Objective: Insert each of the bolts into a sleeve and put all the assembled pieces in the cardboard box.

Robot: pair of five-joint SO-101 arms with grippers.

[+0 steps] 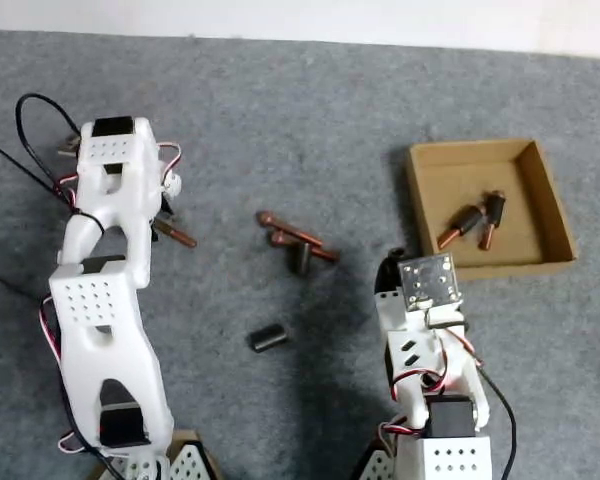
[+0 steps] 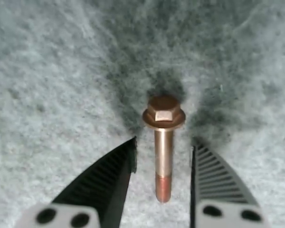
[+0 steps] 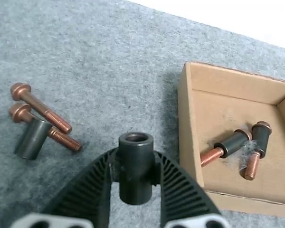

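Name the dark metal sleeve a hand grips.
The dark cylindrical sleeve in the right hand; a second sleeve stands by two copper bolts, a third sleeve lies alone.

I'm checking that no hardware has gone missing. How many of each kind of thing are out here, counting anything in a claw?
Loose bolts: 3
Loose sleeves: 3, one in the right claw
Assembled pieces: 2, both in the box
Box: 1
Total: 9
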